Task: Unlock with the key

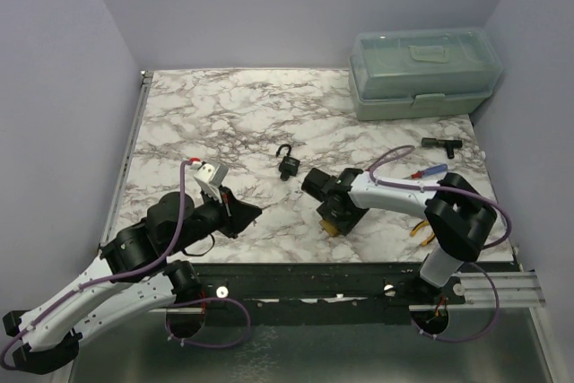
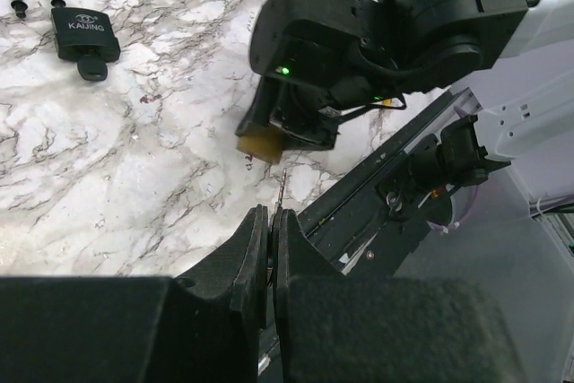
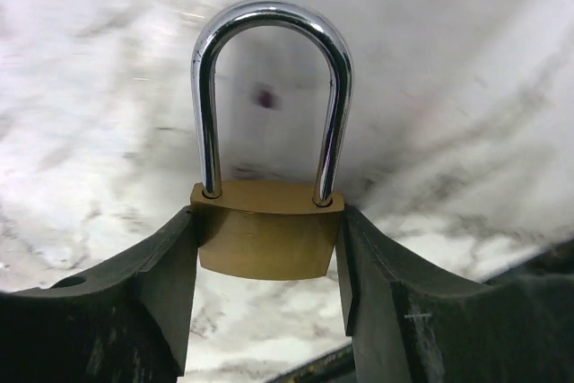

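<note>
My right gripper (image 3: 267, 221) is shut on the body of a brass padlock (image 3: 267, 244), whose chrome shackle (image 3: 269, 87) is closed and points away from the wrist. In the top view the right gripper (image 1: 336, 219) holds the padlock low over the marble near the front edge. My left gripper (image 2: 272, 218) is shut on a thin metal key (image 2: 283, 187) whose blade points toward the brass padlock (image 2: 260, 143), a short gap away. In the top view the left gripper (image 1: 253, 212) sits left of the right one.
A black padlock (image 1: 287, 164) with a key in its base and an open shackle lies mid-table; it also shows in the left wrist view (image 2: 82, 31). A teal toolbox (image 1: 423, 73) stands at the back right. A black T-shaped tool (image 1: 441, 143), a red-and-blue screwdriver and yellow-handled pliers (image 1: 429, 170) lie at the right.
</note>
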Controlling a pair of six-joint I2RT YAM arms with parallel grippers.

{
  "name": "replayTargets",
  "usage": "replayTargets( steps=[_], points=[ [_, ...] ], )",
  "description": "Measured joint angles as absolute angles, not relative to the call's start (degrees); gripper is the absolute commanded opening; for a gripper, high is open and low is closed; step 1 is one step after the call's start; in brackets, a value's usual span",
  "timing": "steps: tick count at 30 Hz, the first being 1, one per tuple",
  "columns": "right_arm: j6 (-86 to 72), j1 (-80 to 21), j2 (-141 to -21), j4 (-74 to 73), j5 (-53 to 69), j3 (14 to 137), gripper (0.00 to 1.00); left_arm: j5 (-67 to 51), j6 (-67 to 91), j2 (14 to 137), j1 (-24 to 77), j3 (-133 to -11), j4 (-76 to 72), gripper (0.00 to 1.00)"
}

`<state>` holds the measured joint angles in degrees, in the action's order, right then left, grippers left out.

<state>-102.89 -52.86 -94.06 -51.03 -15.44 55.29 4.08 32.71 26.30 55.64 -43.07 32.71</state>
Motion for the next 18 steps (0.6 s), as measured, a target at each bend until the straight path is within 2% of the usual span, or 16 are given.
replayTargets(
  steps=[5,9,15,18],
  points=[
    [-81.84,-52.75,-98.98,-44.84,-20.62,60.58,0.35,4.1,32.69,26.55,55.64,-43.07,32.71,0.0],
    [-68.38,-52.75,-99.22,-39.75,-18.96,60.45,0.47,4.12,32.69,26.52,55.64,-43.07,32.71,0.0],
    [-59.42,-52.75,-102.02,-39.42,-16.86,63.9,0.77,4.14,32.71,26.55,55.64,-43.07,32.71,0.0],
    [-57.89,-52.75,-104.12,-40.14,-16.49,66.67,0.81,4.14,32.69,26.72,55.64,-43.07,32.71,0.0]
  ],
)
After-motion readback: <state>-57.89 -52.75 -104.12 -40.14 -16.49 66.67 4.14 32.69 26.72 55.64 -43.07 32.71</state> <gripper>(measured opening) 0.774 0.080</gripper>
